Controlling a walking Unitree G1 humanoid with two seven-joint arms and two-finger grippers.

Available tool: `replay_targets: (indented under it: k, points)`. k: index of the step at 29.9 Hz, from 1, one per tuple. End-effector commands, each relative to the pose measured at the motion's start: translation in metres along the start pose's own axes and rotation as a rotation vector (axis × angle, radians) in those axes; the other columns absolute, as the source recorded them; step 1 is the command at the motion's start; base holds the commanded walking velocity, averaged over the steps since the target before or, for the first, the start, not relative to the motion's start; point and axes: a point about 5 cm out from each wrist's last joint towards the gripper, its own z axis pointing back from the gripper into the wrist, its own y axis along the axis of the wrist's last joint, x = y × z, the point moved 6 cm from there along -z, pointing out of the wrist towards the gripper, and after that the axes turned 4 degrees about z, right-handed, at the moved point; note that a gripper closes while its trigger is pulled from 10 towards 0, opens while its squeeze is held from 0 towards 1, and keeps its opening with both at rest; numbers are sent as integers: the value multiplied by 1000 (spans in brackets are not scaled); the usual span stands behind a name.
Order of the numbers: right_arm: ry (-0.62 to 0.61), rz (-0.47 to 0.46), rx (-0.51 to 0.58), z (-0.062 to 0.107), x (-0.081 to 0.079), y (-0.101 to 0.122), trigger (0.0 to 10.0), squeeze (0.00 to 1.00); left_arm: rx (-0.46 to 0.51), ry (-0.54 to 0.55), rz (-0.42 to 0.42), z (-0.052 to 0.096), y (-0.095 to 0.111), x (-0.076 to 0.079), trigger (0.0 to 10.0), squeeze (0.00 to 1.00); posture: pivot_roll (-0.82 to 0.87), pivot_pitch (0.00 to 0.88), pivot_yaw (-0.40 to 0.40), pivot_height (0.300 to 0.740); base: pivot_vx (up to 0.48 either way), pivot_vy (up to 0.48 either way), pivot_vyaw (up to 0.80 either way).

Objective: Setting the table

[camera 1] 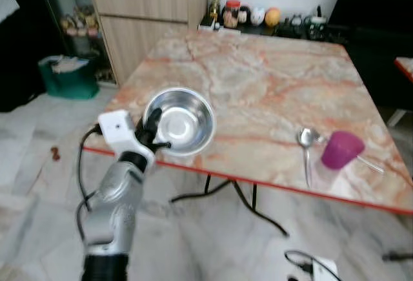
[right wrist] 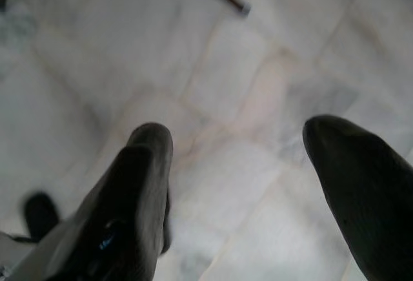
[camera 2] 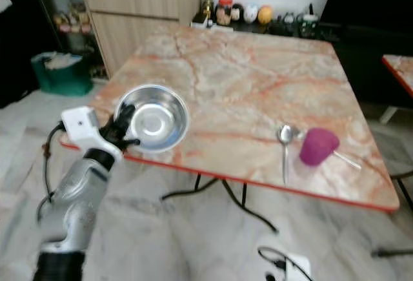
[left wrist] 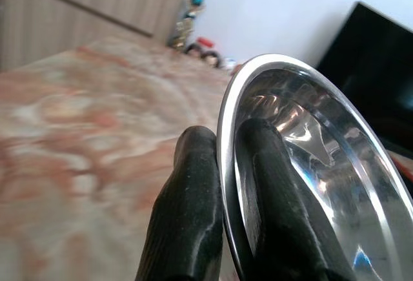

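Nearest you, your silver left arm ends in the left gripper [camera 1: 153,132], pinched on the rim of the round stainless-steel bowl [camera 1: 184,123]. The bowl is held up over the near-left corner of the pink marble table [camera 1: 271,87]; well right of the bowl lie a metal spoon [camera 1: 306,140] and a purple plastic cup [camera 1: 341,150]. The steel looks light, stiff and slick, so keep that rim pinch firm. Your right gripper [right wrist: 242,184] hangs spread apart over the floor.

Bowl [left wrist: 303,165] rim cut off by the left wrist view's lower and right edges; part of its wall is hidden behind one finger [left wrist: 274,210] of the left gripper [left wrist: 222,210]. Small items [camera 1: 248,15] at the table's [camera 1: 271,81] far edge are too small to identify. Right gripper [right wrist: 245,177] fingers run out of frame; floor [right wrist: 213,68] blurred
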Motion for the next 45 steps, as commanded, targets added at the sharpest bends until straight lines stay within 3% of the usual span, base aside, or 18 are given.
replay_targets:
  k: [1,45]
  points:
    - [4,-14,8,-1,-3,2,10000,0,38,-4,-24,-2,12,-1,10000,0,118,0,-72,740,0,-428,0]
    - [7,-12,13,-1,-4,5,10000,0,95,-25,-16,-9,31,8,10000,0,112,0,-69,740,0,-307,0]
